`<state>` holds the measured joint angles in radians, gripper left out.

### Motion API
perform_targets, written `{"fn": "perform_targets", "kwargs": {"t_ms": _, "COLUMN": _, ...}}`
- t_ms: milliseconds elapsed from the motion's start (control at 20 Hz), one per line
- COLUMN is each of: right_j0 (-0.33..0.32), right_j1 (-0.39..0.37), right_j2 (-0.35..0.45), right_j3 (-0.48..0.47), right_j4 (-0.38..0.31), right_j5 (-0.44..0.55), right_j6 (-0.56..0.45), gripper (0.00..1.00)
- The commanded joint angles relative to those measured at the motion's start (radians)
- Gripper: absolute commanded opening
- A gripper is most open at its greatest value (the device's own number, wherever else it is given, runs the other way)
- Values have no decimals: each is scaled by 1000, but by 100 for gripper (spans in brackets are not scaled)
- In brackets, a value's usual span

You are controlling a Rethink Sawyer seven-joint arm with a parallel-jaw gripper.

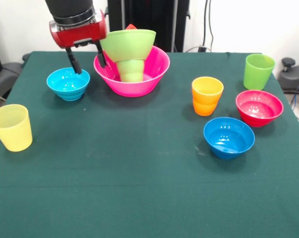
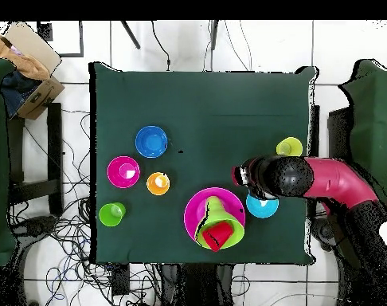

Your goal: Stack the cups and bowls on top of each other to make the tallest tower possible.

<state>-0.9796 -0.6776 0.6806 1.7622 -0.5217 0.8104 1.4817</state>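
Front view: tower point(image 1: 132, 62) at counter's point(image 1: 139, 198) far side, pink bowl point(image 1: 151, 77) at base, small green cup point(image 1: 131, 70) upright inside, lime bowl point(image 1: 128, 43) on it, red cup point(image 1: 131, 27) in that bowl barely peeking over the rim. Light blue bowl point(image 1: 68, 83) just beside, on the picture's left; tool point(image 1: 86, 60) hangs between the two, fingers apart, holding nothing, one tip at the light blue bowl's rim, the other at the pink rim. Yellow cup point(image 1: 12, 127) alone near left edge. Right cluster: orange cup point(image 1: 207, 95), tall lime cup point(image 1: 258, 71), magenta bowl point(image 1: 259, 107), dark blue bowl point(image 1: 229, 137). Count: five cups, five bowls.
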Motion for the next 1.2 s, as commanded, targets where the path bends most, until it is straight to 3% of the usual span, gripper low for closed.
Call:
{"fn": "perform_targets", "kwargs": {"t_ms": 50, "right_j0": 54, "right_j1": 38, "right_j2": -32, "right_j3": -55, "right_j4": -28, "right_j5": -4, "right_j6": -7, "gripper": 100}}
{"fn": "perform_targets", "kwargs": {"t_ms": 900, "right_j0": 85, "right_j1": 45, "right_j2": -48, "right_j3": -111, "right_j4": -23, "right_j5": 26, "right_j6": 14, "gripper": 100}}
{"fn": "perform_targets", "kwargs": {"t_ms": 1200, "right_j0": 37, "right_j1": 0, "right_j2": -28, "right_j3": -128, "right_j4": -11, "right_j5": 110, "right_j6": -91, "gripper": 100}}
